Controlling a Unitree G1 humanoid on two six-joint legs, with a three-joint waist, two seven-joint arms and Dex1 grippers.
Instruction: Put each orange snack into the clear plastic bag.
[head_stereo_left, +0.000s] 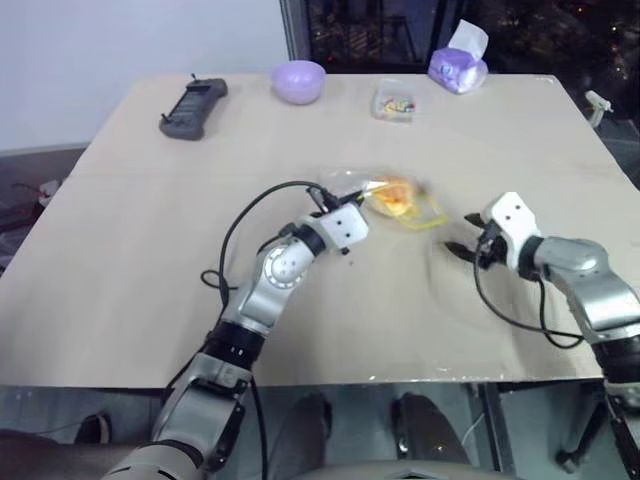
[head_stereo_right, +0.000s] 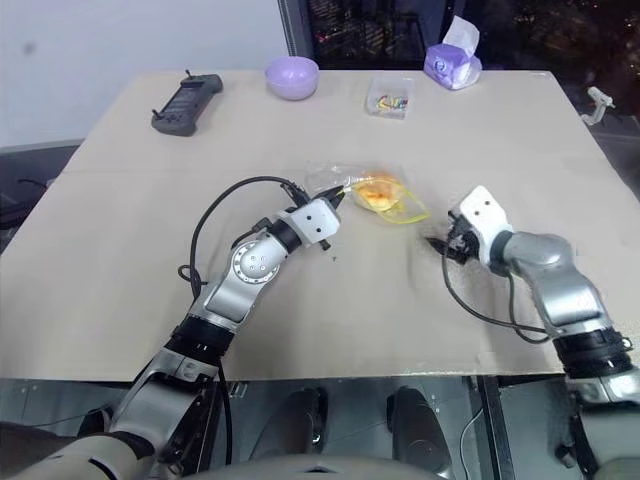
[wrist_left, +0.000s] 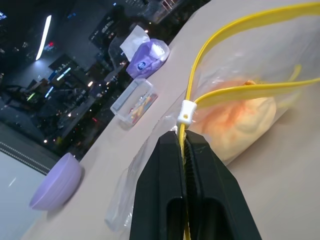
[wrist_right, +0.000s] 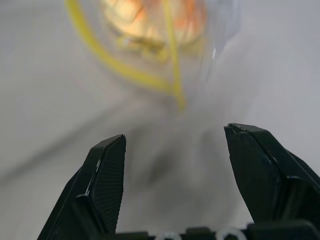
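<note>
- Left gripper (wrist_left: 184, 145) is pressed together on the yellow seal strip (wrist_left: 235, 30) of the bag (head_stereo_right: 368, 193) (just below the white slider).
- Bun (wrist_left: 245, 117) sits inside the bag, mid-table, beyond the left fingertips.
- Right gripper (wrist_right: 175, 150) is spread wide and empty, near the bag's right side, apart from it.
- Far edge of the table (head_stereo_left: 120, 260): purple bowl (head_stereo_left: 298, 81), clear box (head_stereo_left: 394, 101), tissue pack (head_stereo_left: 458, 66), black controller (head_stereo_left: 193, 108).

A pale beige table (head_stereo_left: 120, 270) carries everything; along its far edge lie a dark handheld controller (head_stereo_left: 194, 108), a lilac bowl (head_stereo_left: 299, 81), a small clear box (head_stereo_left: 395, 102) of colourful bits and a purple tissue pack (head_stereo_left: 458, 68); near the middle rests the clear plastic bag (head_stereo_right: 372, 195) with the orange snack (head_stereo_right: 377, 190) inside.
</note>
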